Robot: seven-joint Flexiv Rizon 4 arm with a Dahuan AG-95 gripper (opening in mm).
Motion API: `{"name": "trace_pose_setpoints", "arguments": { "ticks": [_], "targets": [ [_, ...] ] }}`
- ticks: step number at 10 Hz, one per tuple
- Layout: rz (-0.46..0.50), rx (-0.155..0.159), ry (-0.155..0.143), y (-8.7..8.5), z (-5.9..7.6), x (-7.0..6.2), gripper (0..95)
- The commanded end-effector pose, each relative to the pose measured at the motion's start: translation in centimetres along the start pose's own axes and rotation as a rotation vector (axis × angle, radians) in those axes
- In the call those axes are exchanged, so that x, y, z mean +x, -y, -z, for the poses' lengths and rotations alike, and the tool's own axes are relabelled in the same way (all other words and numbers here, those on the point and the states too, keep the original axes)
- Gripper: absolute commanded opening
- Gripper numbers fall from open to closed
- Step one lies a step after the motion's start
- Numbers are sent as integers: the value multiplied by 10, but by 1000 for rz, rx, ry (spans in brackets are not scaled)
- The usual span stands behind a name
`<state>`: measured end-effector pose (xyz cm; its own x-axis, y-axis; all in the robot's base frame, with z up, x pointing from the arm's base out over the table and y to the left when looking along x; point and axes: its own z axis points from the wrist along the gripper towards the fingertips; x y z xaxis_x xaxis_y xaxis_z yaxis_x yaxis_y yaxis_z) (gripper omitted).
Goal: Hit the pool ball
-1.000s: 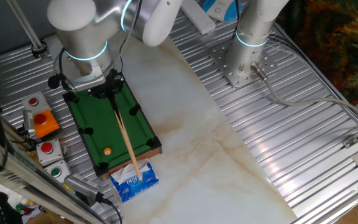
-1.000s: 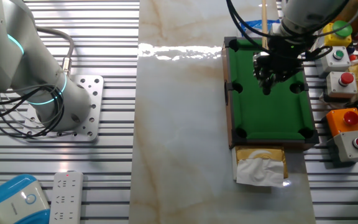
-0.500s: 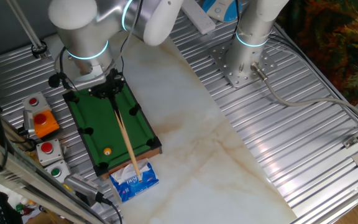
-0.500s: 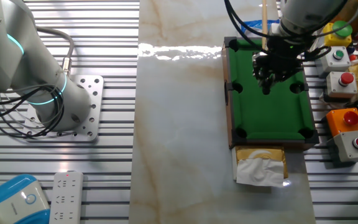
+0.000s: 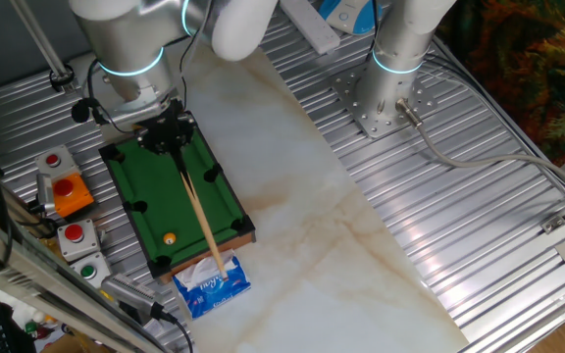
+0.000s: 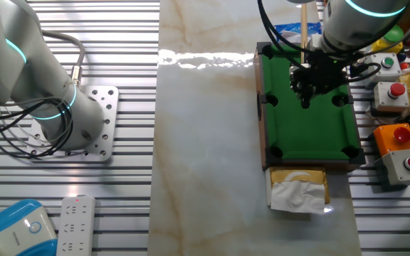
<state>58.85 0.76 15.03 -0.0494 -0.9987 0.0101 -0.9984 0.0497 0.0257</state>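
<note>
Tissue pack [image 5: 211,280] beyond pool table [image 5: 160,201], under cue [image 5: 197,213]; buttons beside.

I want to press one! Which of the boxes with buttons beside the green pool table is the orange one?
The orange box with a red button on top, by the pool table's corner farthest from the tissue pack under the cue. The other button boxes are white, grey or yellow.

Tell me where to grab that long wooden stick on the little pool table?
Grab the cue stick near its end away from the pool ball, coming down from above and pinching across its thin shaft. It lies lengthwise over the pool table, so top and sides are open. The gripper holds it there.
</note>
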Motion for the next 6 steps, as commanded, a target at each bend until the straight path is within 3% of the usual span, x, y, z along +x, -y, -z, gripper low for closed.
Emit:
{"name": "trace_pose_setpoints", "arguments": {
  "ticks": [1, 6],
  "targets": [
    [-6, 0, -20, -1, 0, 0, 0],
    [-61, 5, -24, -1, 0, 0, 0]
  ]
}}
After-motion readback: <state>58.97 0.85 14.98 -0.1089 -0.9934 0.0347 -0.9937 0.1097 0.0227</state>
